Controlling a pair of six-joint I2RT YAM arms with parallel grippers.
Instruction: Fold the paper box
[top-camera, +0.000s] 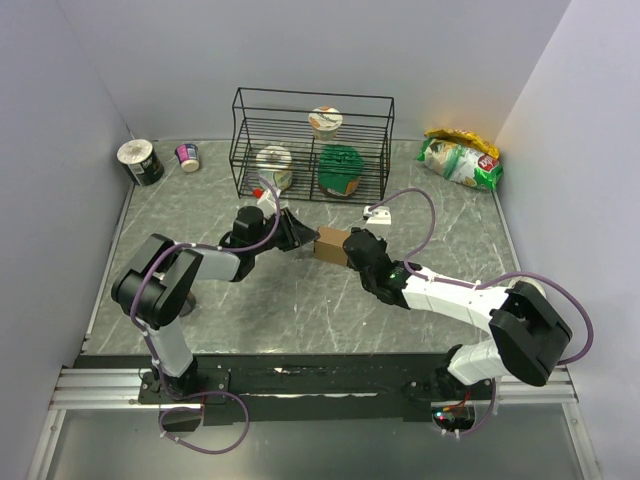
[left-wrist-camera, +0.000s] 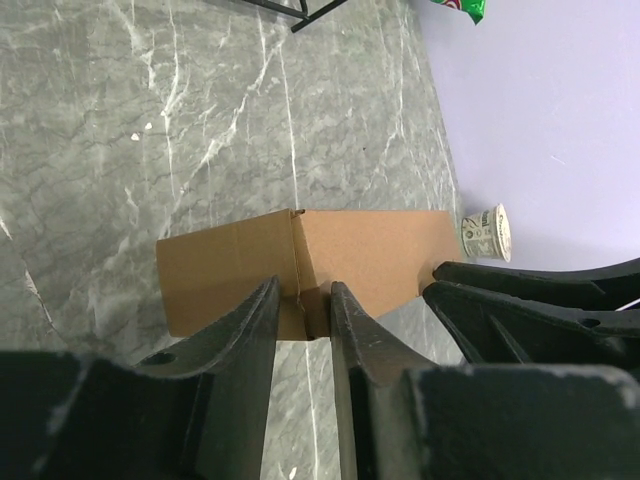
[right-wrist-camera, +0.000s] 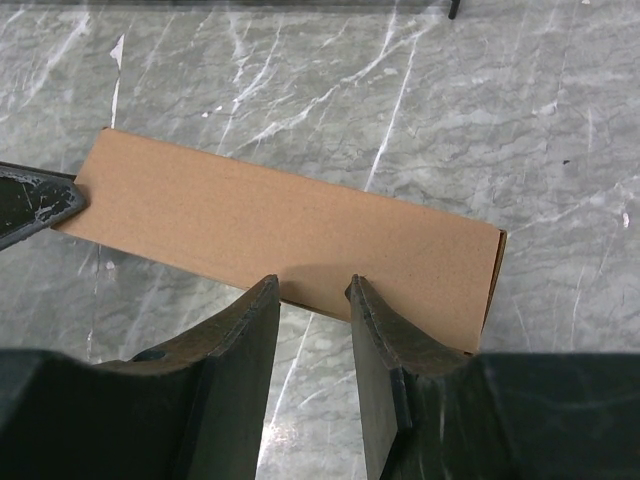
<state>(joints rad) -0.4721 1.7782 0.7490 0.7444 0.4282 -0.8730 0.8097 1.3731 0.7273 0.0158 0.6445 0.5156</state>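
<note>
Both hands (left-wrist-camera: 302, 300) (right-wrist-camera: 312, 290) pinch the paper box (top-camera: 331, 245) from opposite sides

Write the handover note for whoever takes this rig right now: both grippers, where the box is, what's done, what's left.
Left gripper: fingers closed on an edge of the paper box, at a crease.
Right gripper: fingers pinching the long edge of the box from the opposite side.
Box: mid-table, between the two grippers, in front of the wire rack. Whether it rests on the table or is held just above it can't be told.
Done: the box already reads as a small oblong shape with at least one fold line creased.
Left: whether the end flaps are tucked isn't visible; check them, finish closing, then release.
</note>
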